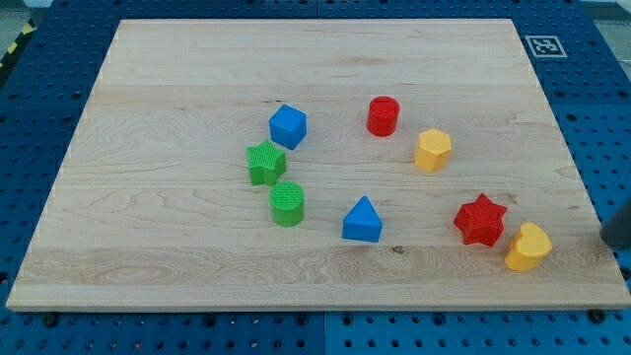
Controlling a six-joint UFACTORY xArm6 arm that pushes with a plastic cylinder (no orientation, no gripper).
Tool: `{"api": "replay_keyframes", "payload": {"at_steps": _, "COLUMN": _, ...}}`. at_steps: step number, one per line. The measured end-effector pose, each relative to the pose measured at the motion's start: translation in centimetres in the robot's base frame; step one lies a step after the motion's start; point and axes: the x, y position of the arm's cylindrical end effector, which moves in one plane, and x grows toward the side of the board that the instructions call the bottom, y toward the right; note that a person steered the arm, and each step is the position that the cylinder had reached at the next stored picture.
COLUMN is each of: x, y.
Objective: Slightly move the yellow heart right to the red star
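A: Nearest row of the worktop [177, 256]?
B: Yellow heart [528, 247] at the view's bottom right, just beside the red star [480, 220], on its right and slightly lower. My tip [609, 237] is barely visible at the right edge, near the heart, apart from it; it holds nothing.
A: Middle?
B: Blue triangular block [363, 220], green cylinder [287, 204], green star [265, 163].
A: Farthest?
B: Yellow hexagon [433, 150], blue cube [288, 126], red cylinder [383, 115].
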Motion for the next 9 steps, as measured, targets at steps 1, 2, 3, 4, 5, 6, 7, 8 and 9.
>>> {"api": "replay_keyframes", "payload": {"at_steps": 1, "x": 3.2, "y": -1.9}}
{"api": "replay_keyframes", "payload": {"at_steps": 2, "x": 3.1, "y": -2.3}}
{"api": "replay_keyframes", "payload": {"at_steps": 3, "x": 2.0, "y": -5.7}}
{"api": "replay_keyframes", "payload": {"at_steps": 4, "x": 2.0, "y": -6.0}}
{"api": "replay_keyframes", "payload": {"at_steps": 5, "x": 2.1, "y": -7.7}}
{"api": "replay_keyframes", "payload": {"at_steps": 6, "x": 2.1, "y": -8.6}}
{"api": "replay_keyframes", "payload": {"at_steps": 7, "x": 2.2, "y": -9.0}}
{"api": "replay_keyframes", "payload": {"at_steps": 8, "x": 2.3, "y": -9.8}}
{"api": "replay_keyframes", "payload": {"at_steps": 9, "x": 2.2, "y": -10.9}}
